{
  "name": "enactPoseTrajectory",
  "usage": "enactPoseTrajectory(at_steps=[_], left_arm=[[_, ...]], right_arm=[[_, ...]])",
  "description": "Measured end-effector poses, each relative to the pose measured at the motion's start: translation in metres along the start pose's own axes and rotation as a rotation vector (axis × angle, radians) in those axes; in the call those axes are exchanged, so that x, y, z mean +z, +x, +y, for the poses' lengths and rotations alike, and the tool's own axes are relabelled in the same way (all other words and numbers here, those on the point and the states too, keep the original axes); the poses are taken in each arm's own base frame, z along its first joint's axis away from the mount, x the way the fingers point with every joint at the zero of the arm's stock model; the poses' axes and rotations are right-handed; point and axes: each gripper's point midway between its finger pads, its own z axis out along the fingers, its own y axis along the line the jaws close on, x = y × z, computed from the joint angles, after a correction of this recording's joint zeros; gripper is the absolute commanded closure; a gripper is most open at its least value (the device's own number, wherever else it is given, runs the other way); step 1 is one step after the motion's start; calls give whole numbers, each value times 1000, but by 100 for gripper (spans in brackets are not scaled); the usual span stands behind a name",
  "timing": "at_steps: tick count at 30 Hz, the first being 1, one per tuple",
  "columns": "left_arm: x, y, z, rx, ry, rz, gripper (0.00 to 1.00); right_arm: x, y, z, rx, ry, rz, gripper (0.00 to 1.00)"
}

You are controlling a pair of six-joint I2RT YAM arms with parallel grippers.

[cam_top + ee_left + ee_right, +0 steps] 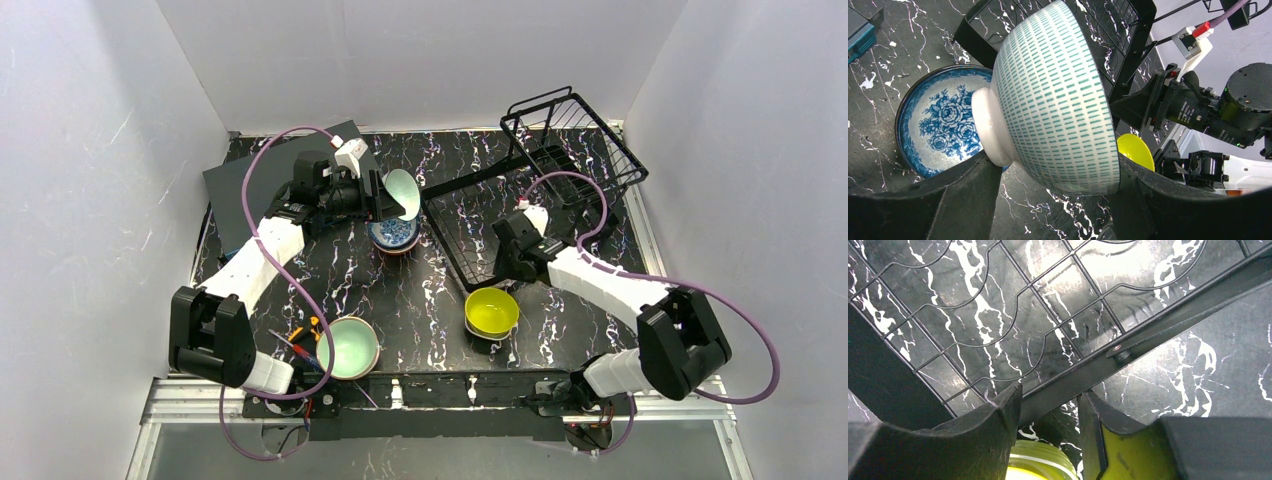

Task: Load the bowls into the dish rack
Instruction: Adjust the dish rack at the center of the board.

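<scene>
My left gripper (1058,200) is shut on a mint-green bowl (1058,95), white with green dashes outside. It holds the bowl on its side by foot and rim, just above a blue-and-white patterned bowl (940,125) on the table. In the top view this held bowl (402,193) hangs left of the black dish rack (470,180). My right gripper (1050,405) has its fingers closed round the rack's near frame bar (1158,325). A yellow bowl (491,311) sits right beside and below it. A second mint-green bowl (348,347) rests near the front left.
A dark grey flat box (250,185) lies at the back left behind my left arm. The rack's wire basket section (570,140) stands tilted up at the back right. White walls close in the table on three sides.
</scene>
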Motion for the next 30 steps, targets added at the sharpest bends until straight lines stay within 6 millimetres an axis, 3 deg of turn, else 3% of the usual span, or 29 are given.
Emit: enactPoseTrajectory(at_steps=[6, 21, 30], left_arm=[[0, 0, 0, 2, 0, 0, 100], [0, 2, 0, -1, -2, 7, 100], [-1, 3, 1, 0, -4, 11, 100]], right_arm=[[-4, 3, -9, -41, 10, -6, 99], [3, -14, -16, -223, 52, -55, 99], [10, -28, -23, -247, -20, -42, 99]])
